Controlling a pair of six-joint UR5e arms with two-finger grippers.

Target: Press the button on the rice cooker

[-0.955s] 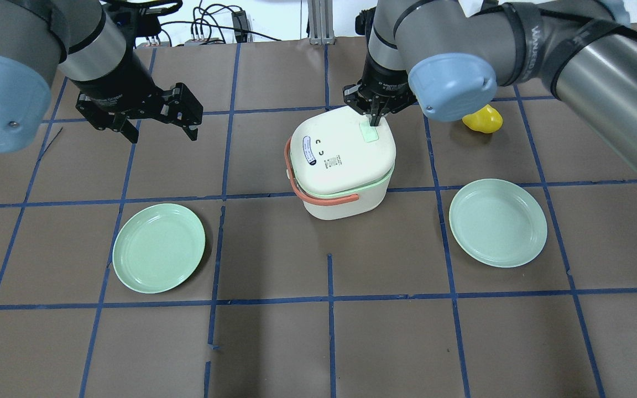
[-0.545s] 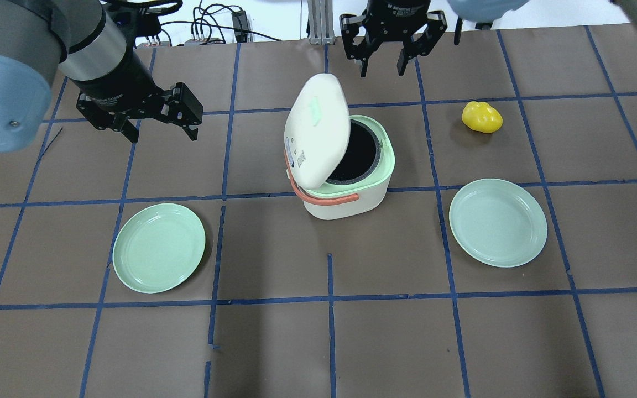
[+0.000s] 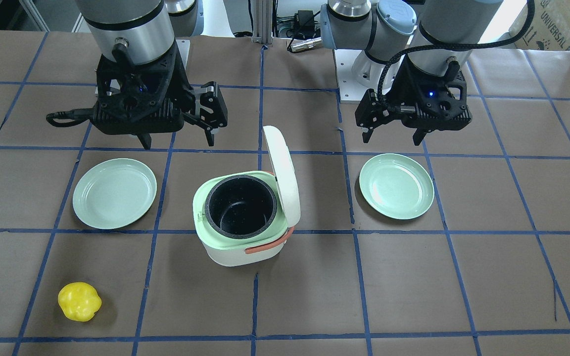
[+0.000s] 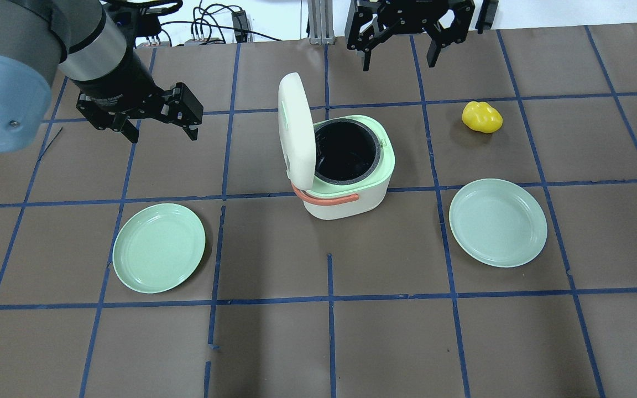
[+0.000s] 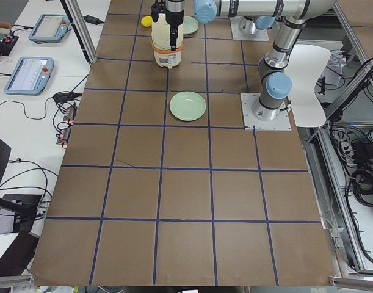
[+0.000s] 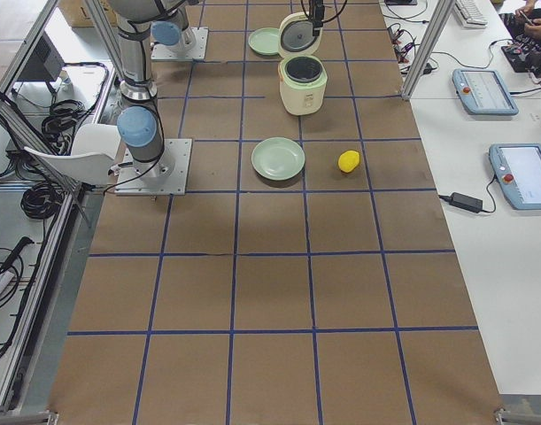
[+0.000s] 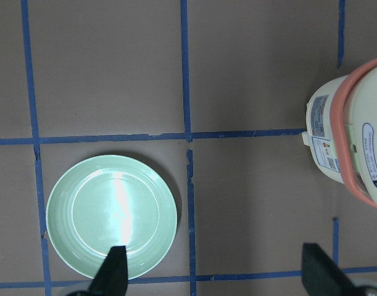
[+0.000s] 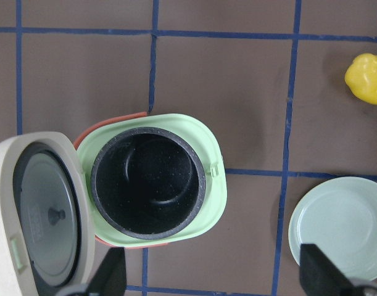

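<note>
Left pincer [image 4: 161,132] and right pincer [image 4: 400,63] both gape, well apart from the open-lidded rice cooker [image 4: 346,202].

Rice cooker [image 4: 346,207] body + lid [image 4: 295,127] cream, rim mint green, handle [image 4: 327,197] salmon-orange. Inner pot [image 4: 346,152] black w/ fine pale specks. Left plate [image 4: 158,247] & right plate [image 4: 497,222] pale green. Lumpy obj [image 4: 481,117] yellow. Table [image 4: 385,342] brown, blue tape grid. Left gripper [image 4: 162,135], right gripper [image 4: 398,65] black.
</note>
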